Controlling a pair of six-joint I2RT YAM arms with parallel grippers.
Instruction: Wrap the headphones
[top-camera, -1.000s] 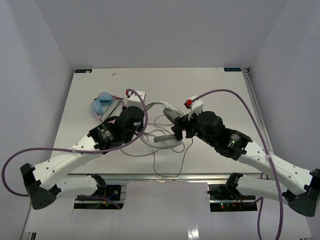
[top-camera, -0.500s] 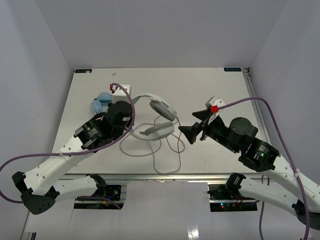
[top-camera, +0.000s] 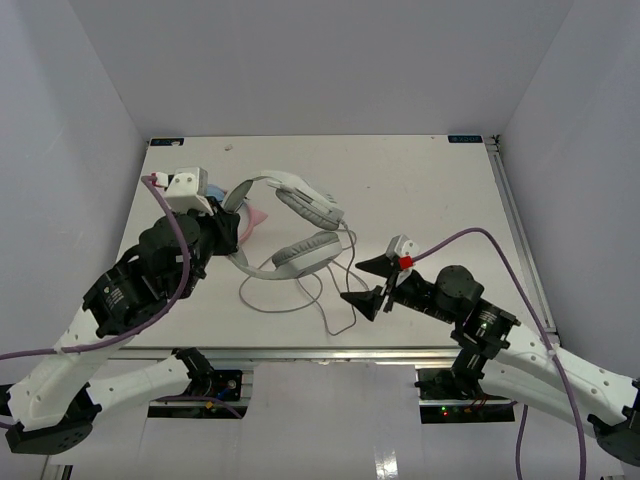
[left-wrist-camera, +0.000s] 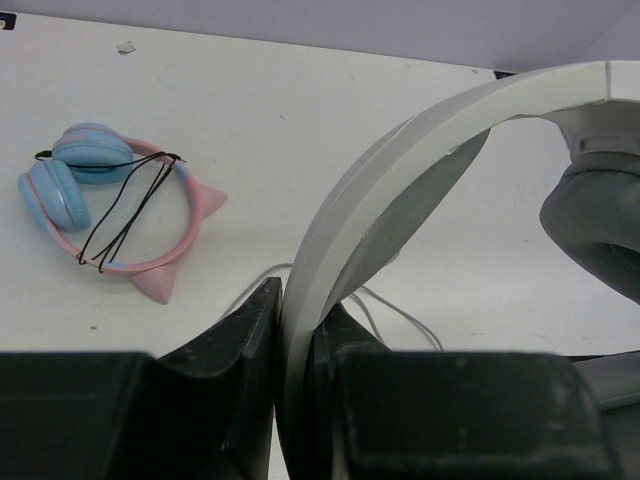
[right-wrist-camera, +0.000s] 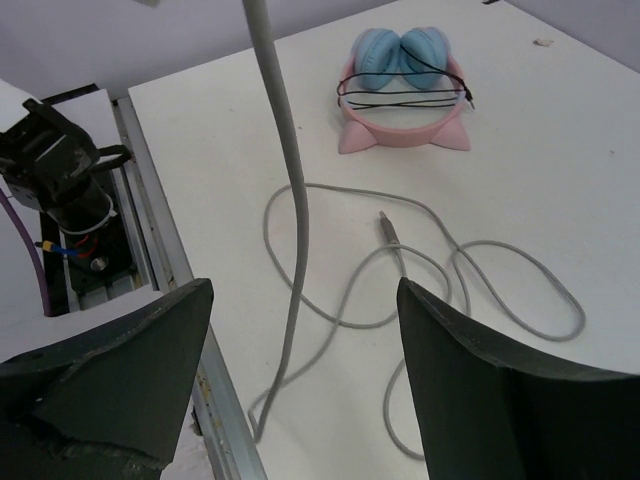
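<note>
No lettering can be read anywhere in these views. On the table's (top-camera: 420, 180) far edge, a small dark tag (top-camera: 166, 142) at eleven o'clock and another (top-camera: 465, 139) at one o'clock carry markings too small to read.

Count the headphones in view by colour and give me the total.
white-and-grey headphones: 1
blue-and-pink headphones: 1
Total: 2
</note>
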